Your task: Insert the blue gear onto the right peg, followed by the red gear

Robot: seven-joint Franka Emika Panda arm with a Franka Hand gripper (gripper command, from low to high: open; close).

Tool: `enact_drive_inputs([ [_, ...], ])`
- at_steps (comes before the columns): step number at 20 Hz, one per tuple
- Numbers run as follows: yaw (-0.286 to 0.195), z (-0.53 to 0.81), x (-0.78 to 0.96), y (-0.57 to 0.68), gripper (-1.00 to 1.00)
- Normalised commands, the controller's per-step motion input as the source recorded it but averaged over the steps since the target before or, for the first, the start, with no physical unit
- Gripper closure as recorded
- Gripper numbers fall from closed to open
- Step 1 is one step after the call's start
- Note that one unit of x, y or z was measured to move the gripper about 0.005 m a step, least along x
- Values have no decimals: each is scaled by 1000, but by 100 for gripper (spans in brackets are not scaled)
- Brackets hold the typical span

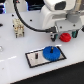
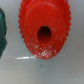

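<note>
The blue gear (image 1: 51, 52) lies flat on the grey black-framed plate (image 1: 34, 61), at the end toward the exterior view's right. A dark spot at its centre may be the right peg (image 1: 51, 50). The other peg (image 1: 36, 56) stands bare on the plate. The red gear (image 1: 64, 37) rests on the white table behind the plate, directly under my gripper (image 1: 60, 36). In the wrist view the red gear (image 2: 44, 27) fills most of the picture, its centre hole facing the camera. No fingers show there, so the jaws' state is unclear.
A beige block-like fixture (image 1: 18, 28) stands at the exterior view's left. A dark green object (image 2: 2, 30) sits right beside the red gear. A black cable (image 1: 25, 20) loops from the arm over the table's back.
</note>
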Motion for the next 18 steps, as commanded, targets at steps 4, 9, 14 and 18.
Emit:
enact_drive_inputs([
  [4,0,68,64,98,100],
  [9,0,21,41,41,100],
  [14,0,18,22,33,100],
  [18,0,334,61,3,100],
])
